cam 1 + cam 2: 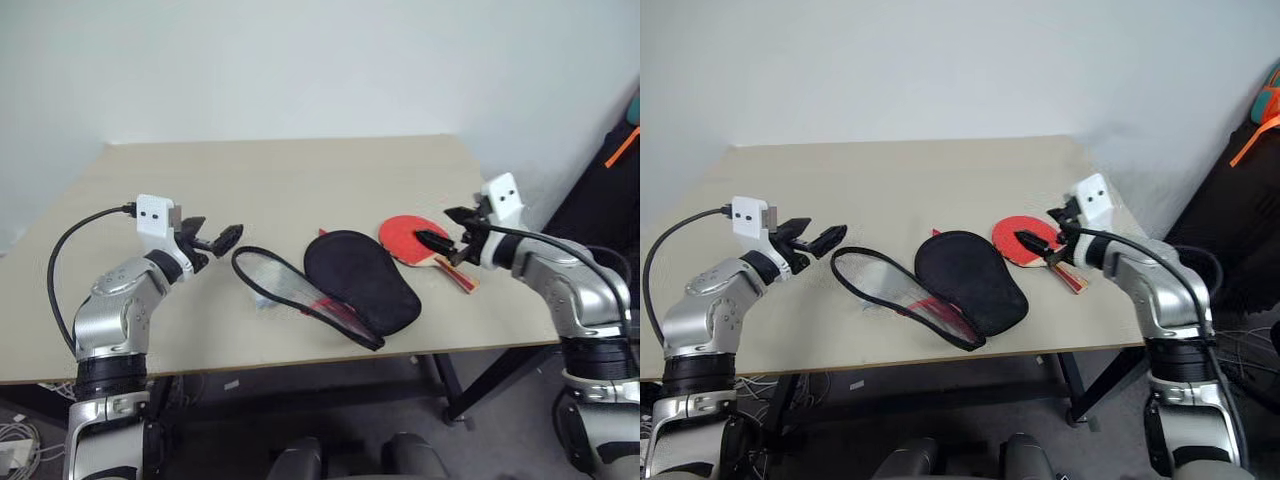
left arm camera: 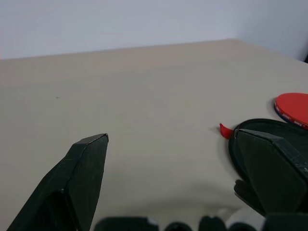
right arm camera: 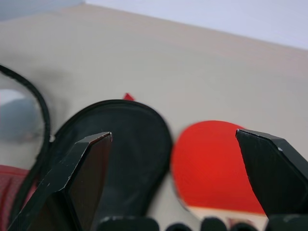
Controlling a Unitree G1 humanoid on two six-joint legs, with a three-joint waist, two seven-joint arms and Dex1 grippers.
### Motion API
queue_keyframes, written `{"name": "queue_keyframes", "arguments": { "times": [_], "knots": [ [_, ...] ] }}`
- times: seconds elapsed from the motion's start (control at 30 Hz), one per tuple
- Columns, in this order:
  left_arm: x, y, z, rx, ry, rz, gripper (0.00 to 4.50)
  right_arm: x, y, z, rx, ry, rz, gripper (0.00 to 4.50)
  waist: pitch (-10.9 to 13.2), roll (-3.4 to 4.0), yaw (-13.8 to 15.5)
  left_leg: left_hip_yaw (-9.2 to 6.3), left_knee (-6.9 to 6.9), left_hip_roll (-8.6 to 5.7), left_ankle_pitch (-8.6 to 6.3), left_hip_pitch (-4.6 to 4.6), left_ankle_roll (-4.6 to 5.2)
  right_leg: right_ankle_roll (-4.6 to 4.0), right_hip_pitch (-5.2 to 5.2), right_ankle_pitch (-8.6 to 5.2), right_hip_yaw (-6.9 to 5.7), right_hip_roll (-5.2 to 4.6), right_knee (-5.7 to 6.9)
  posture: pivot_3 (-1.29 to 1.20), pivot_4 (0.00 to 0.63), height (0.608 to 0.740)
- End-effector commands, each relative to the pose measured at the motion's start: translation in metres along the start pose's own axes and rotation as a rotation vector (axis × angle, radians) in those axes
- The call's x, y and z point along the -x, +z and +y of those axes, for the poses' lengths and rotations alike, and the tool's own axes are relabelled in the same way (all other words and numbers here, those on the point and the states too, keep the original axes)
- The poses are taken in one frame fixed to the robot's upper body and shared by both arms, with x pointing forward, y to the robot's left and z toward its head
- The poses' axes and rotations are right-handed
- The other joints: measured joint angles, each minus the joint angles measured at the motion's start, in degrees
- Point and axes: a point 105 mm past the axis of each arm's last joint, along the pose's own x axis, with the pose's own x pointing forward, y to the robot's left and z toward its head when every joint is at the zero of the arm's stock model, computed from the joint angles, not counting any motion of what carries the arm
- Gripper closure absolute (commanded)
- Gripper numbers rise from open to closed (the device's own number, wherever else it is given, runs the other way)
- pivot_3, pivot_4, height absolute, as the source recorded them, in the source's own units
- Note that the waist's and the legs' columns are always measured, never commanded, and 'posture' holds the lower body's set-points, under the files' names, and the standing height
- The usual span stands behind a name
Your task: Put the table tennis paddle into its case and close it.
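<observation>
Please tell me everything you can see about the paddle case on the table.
The case is a paddle-shaped zip pouch that lies unzipped and spread flat on the table, near its front edge. One half shows a black fabric inside; the other half, on the robot's left, has a dark rim around a see-through panel, with some red fabric where the halves join. A small red tab sticks out at its far end. The paddle lies just beside it on the right. No gripper touches it.

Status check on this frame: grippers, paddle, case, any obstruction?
Left gripper open, empty. Right gripper open, above the table tennis paddle. Case unzipped, spread flat beside the paddle on the table. Nothing in the way.
</observation>
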Motion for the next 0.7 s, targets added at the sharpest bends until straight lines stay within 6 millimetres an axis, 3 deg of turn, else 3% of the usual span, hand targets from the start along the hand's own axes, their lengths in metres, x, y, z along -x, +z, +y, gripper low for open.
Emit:
{"name": "queue_keyframes", "arguments": {
  "times": [0.03,0.17,0.3,0.47,0.7],
  "knots": [
    [0.004,0.014,0.007,-0.02,0.023,-0.048,0.0,0.001,0.018,-0.004,0.044,-0.025,-0.054,0.01,0.0,0.0,0.1,0.0,0.01,0.0,0.0,-0.01,0.0,-0.01,0.0,0.0,0.0,0.0,0.0,0.0,0.0,0.739],
    [-0.002,0.017,0.011,-0.035,0.008,-0.041,0.0,0.001,0.016,-0.005,0.039,-0.049,-0.058,0.01,0.0,0.0,0.0,-0.01,0.02,-0.02,0.0,0.03,0.0,0.0,0.05,0.0,-0.03,0.0,-0.01,0.0,0.0,0.739],
    [-0.01,0.037,0.016,-0.048,-0.005,-0.081,0.0,0.01,0.015,-0.01,0.038,-0.079,-0.062,0.01,0.0,-0.02,0.1,-0.03,0.03,-0.02,0.0,-0.01,0.0,0.0,0.03,0.0,-0.05,0.02,0.0,0.0,0.0,0.739],
    [-0.015,0.055,0.022,-0.092,-0.029,-0.104,0.0,0.033,0.01,-0.028,0.047,-0.144,-0.042,0.01,0.0,0.0,0.0,0.0,0.01,-0.06,-0.01,0.01,0.01,0.01,0.05,0.0,-0.03,-0.01,-0.03,0.0,0.0,0.739],
    [-0.017,0.065,0.013,-0.174,-0.134,-0.096,0.0,0.064,-0.008,-0.058,0.095,-0.194,0.058,0.01,0.0,-0.01,-0.1,0.12,0.0,-0.01,-0.01,0.03,0.02,0.01,0.05,-0.01,0.01,-0.01,-0.02,0.0,0.0,0.739]
  ]
}}
